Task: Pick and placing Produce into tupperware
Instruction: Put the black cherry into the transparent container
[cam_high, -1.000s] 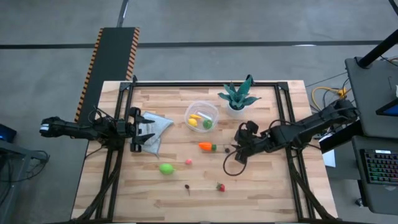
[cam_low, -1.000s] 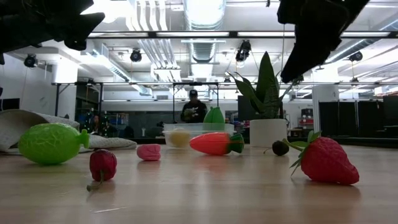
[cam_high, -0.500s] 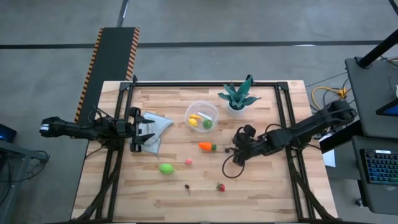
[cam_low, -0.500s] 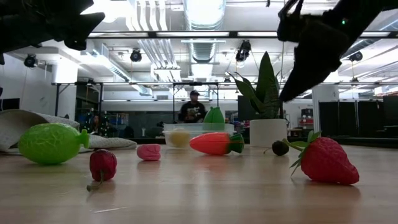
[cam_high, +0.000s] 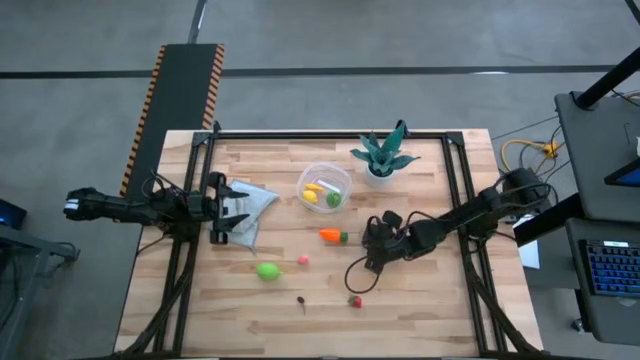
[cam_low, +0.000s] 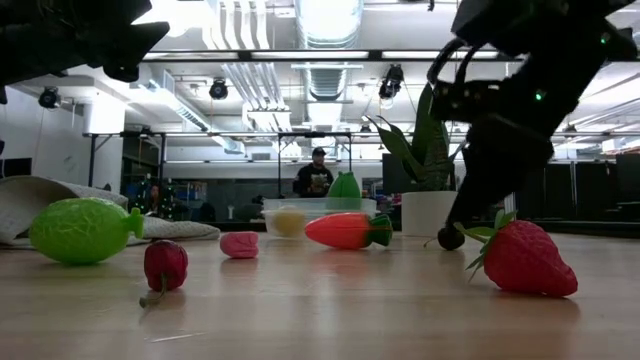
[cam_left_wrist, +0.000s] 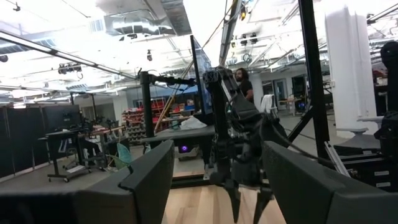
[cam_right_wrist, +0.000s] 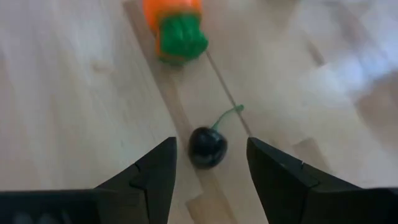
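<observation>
Since the earlier frames, my right arm has moved leftward across the table and lowered; the right gripper (cam_high: 371, 250) now sits low over the wood, just right of the orange carrot (cam_high: 330, 236). Its fingers (cam_right_wrist: 155, 177) are spread, with the dark cherry (cam_right_wrist: 207, 147) lying on the table between them, apart from both. From the wrist camera I read the cherry's thin green stem pointing away from the gripper and the carrot's green top just beyond it. At table height, the cherry (cam_low: 451, 237) rests on the wood beneath the lowered gripper, beside the red strawberry (cam_low: 525, 258).

My left arm has not moved: the left gripper (cam_high: 232, 213) waits at the table's left edge over the pale cloth (cam_high: 256, 200), fingers (cam_left_wrist: 148, 180) spread and holding nothing.

Tupperware (cam_high: 324, 187) position: rear centre of the table, left of the potted plant (cam_high: 381, 158). Contents: a yellow lemon (cam_high: 311, 195), a long yellow piece, a white stick-like piece and a green pepper-like piece.

Loose on the table: the green pear-shaped fruit (cam_high: 267, 271), a pink piece (cam_high: 302, 261), a small dark red piece (cam_high: 300, 299), and the strawberry at front.
</observation>
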